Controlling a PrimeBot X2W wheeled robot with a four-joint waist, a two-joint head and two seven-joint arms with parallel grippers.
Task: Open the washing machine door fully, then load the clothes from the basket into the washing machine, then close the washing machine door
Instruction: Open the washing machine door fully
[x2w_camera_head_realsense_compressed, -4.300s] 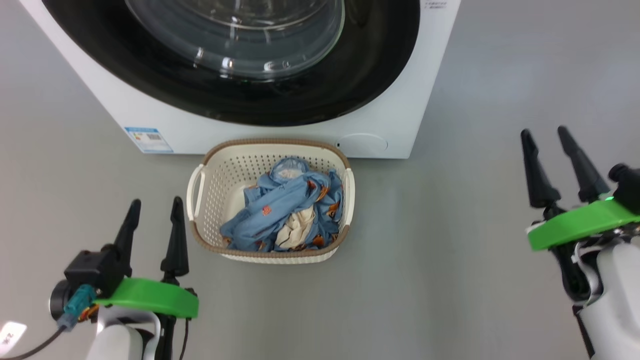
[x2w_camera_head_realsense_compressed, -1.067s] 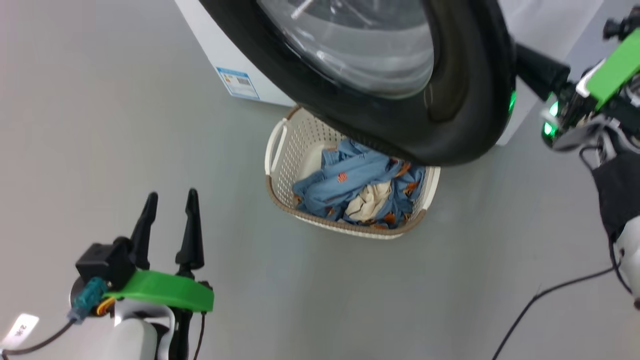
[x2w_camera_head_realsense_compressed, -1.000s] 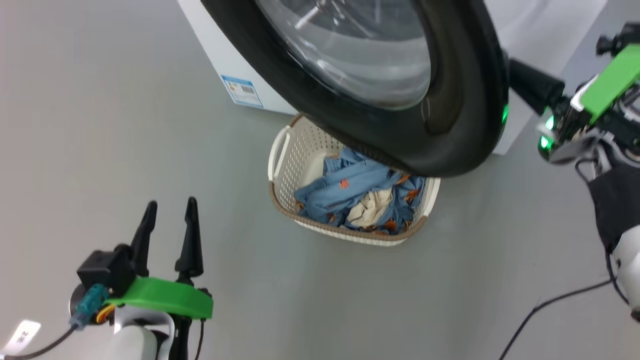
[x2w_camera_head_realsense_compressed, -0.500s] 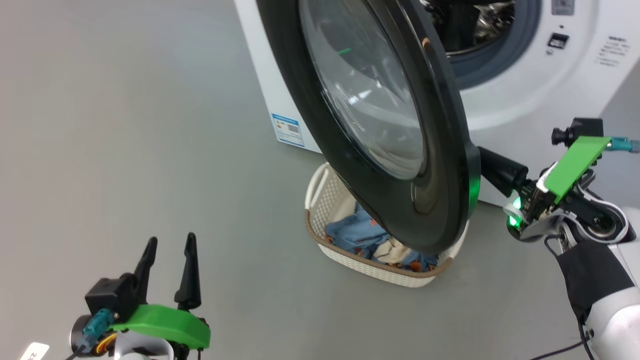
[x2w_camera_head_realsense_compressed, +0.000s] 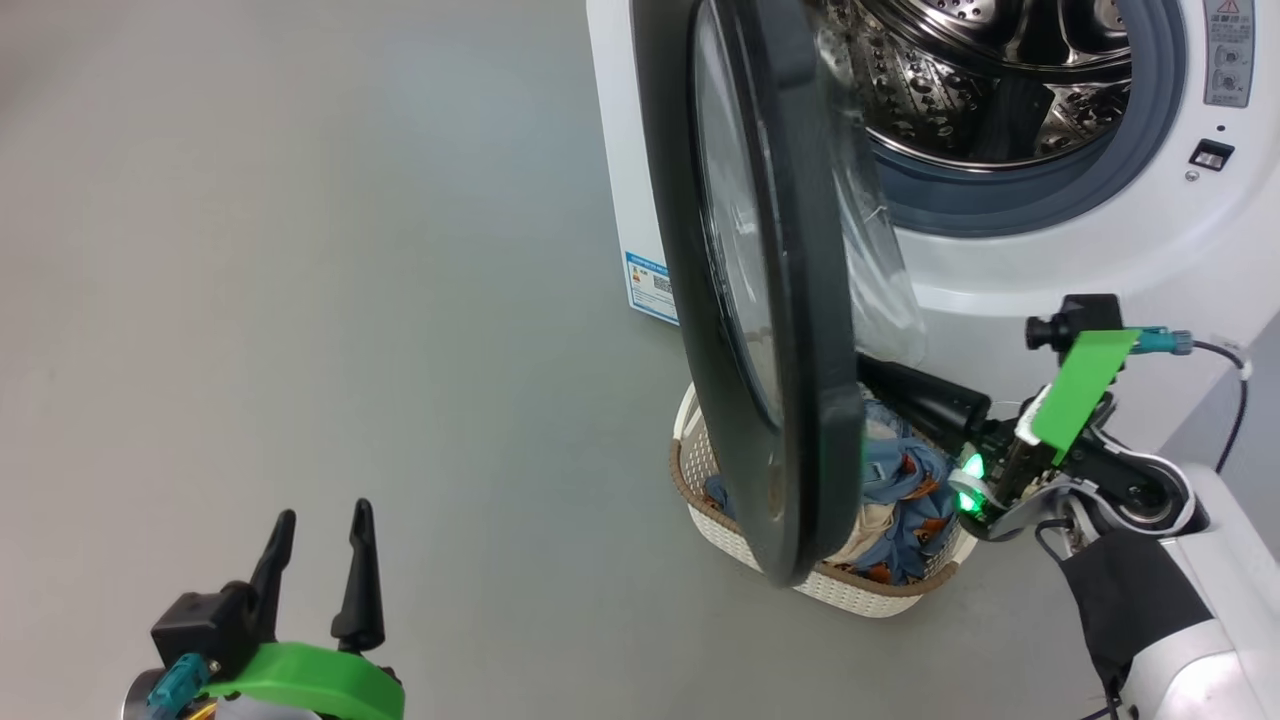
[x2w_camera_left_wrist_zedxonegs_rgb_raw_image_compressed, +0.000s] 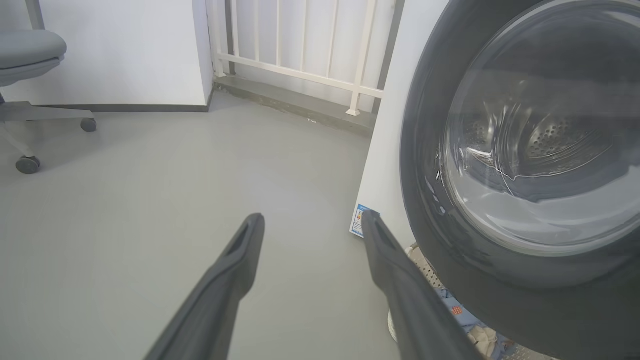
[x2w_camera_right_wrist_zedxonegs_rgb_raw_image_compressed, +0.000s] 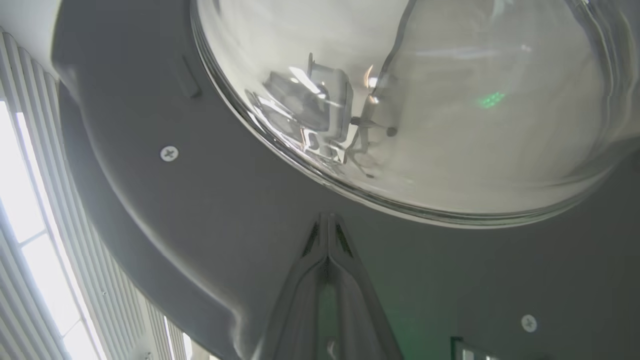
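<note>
A smooth grey floor is stretching out beneath and ahead of the left gripper, whose two fingers are standing spread wide with nothing between them. Far beyond its fingertips, in the left wrist view, a white wall and a white railing are closing off the room. A grey office chair on castors is sitting well off to that gripper's left.

The washing machine is standing ahead and to the right of the left gripper, its steel drum lying open inside the grey-blue door seal. The washing machine door is hanging swung out, nearly edge-on to the head camera, between the two grippers.

The right gripper is reaching in behind the door, its fingers pressed together and holding nothing. Its tips are lying right at the door's grey inner face, just under the glass bowl.

The basket is sitting on the floor under the door's lower edge, just beside the right gripper's fingers, with the clothes bundled inside it.

A blue label is showing low on the machine's corner, beyond the left gripper's fingertips. A small screw is sitting up and to the left of the right gripper's tips.
</note>
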